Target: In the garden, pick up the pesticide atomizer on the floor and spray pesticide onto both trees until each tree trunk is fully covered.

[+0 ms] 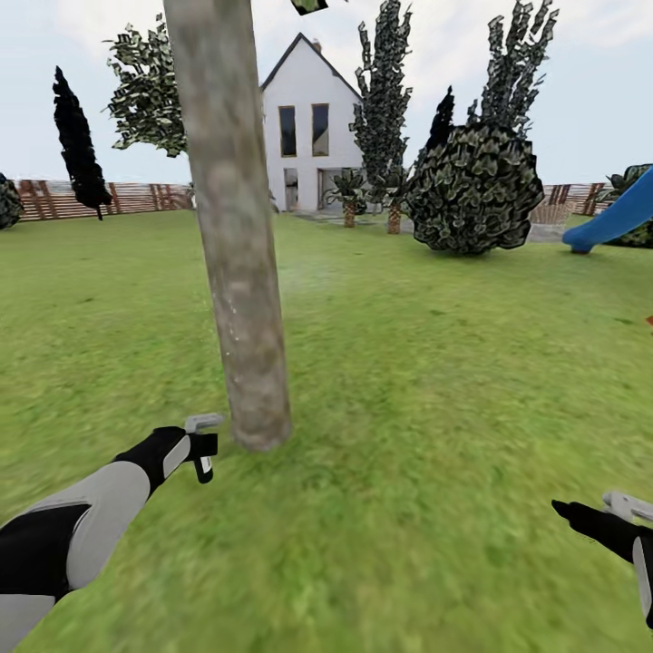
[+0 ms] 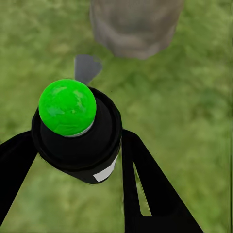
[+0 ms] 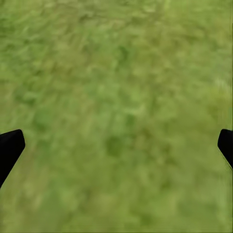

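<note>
Left gripper (image 1: 205,446) was clamped on the sprayer (image 2: 77,128), held just beside the trunk (image 1: 238,254) base. Spraying step judged in hand; nozzle needs sweeping upward next. Right gripper (image 1: 626,508) was spread, empty.

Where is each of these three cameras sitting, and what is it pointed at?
Head view: on the robot's head, looking over lawn at the tree trunk and house; both arms show.
Left wrist view: by the left gripper, which clamps the pesticide atomizer, facing the trunk's base.
Right wrist view: by the open right gripper, facing grass.
Head and left wrist views share trunk and atomizer.
</note>
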Robot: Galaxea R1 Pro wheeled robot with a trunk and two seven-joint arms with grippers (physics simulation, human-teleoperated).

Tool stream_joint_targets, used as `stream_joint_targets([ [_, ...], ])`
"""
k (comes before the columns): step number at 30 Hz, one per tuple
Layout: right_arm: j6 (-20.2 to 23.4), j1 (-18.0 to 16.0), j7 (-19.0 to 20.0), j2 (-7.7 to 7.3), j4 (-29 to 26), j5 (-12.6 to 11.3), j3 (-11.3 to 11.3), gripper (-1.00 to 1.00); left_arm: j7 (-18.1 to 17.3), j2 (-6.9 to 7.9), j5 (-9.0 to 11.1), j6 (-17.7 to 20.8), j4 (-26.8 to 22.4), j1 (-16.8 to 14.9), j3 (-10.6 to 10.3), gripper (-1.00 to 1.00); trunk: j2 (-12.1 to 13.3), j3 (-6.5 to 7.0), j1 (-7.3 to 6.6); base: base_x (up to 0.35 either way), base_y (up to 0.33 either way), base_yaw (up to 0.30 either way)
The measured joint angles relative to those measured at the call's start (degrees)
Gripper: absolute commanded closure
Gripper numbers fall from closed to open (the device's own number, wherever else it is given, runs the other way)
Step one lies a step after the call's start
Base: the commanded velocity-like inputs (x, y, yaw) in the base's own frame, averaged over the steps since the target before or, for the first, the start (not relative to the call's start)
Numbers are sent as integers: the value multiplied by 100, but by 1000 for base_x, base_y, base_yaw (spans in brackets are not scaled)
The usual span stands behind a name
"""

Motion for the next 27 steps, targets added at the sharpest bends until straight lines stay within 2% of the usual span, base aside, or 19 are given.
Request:
stream_joint_targets([
  [4,0,0,-4,0,0,0,-5,-100,0,-5,4,-5,1,0,1,100,0,0,0,212,-260,67],
  [6,1,-1,-9,-5,0,0,-8,-100,-7,-89,29,-7,6,7,6,100,0,0,2,46,-313,227],
  [9,1,-2,-14,-8,-1,0,-9,-100,8,-109,23,-8,3,10,-2,100,0,0,3,8,-294,246],
  [13,-3,0,-8,-9,2,0,-8,-100,23,-120,7,25,-28,6,-15,100,0,0,3,0,-53,70],
  [17,-4,0,-7,-23,3,0,-9,-100,26,-136,16,869,-811,-2,-2,100,0,1,2,0,-4,5],
  [20,-4,1,-7,-52,3,0,-16,-100,26,-242,28,2078,-1950,-2,9,100,-1,1,2,0,0,0],
  [22,-4,1,-7,-54,3,0,-15,-100,26,-263,10,2573,-2263,-13,13,100,0,0,2,0,0,0],
  [27,-4,1,-7,-53,3,0,-12,-100,30,-293,-7,3003,-2404,-41,7,100,0,0,2,0,0,0],
])
